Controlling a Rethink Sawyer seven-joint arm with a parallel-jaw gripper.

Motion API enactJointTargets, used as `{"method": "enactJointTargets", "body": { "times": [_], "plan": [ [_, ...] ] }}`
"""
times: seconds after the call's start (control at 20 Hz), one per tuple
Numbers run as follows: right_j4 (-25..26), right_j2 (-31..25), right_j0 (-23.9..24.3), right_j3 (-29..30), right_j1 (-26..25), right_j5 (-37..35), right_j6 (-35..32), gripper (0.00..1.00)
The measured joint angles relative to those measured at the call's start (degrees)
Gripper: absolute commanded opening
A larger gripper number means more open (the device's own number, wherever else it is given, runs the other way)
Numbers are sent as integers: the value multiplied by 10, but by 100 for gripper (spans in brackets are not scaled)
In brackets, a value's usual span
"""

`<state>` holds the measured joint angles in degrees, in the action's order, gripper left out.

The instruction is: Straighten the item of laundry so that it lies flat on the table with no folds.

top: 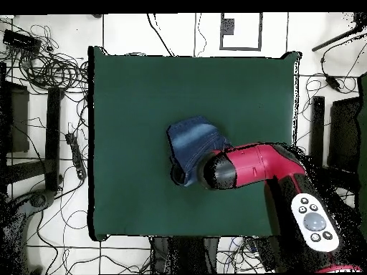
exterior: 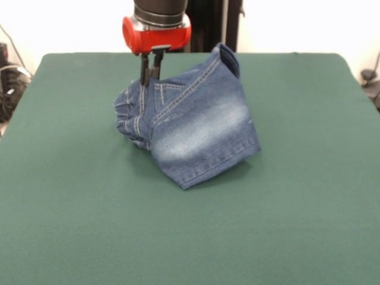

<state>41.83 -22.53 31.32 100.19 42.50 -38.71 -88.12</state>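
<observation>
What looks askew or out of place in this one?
The jeans are bunched and folded over near the middle of the table, not flat: one corner sticks up at the far side, and the gathered waistband is crumpled beside the gripper, whose fingers pinch the fabric. Nothing looks damaged.

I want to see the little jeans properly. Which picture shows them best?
The front view. There the jeans show whole: bunched up and folded, with faded patches, and the hand pinching them near the waistband. In the overhead view the robot's arm covers part of the jeans, so only a blue lump shows.
</observation>
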Motion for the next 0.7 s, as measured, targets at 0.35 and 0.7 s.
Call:
{"method": "enactJointTargets", "body": {
  "times": [0.35, 0.7],
  "plan": [
    [4, -7, 17, 2, 0, 0, 16, 0],
    [5, -29, 73, 19, 15, -3, 63, 0]
  ]
}}
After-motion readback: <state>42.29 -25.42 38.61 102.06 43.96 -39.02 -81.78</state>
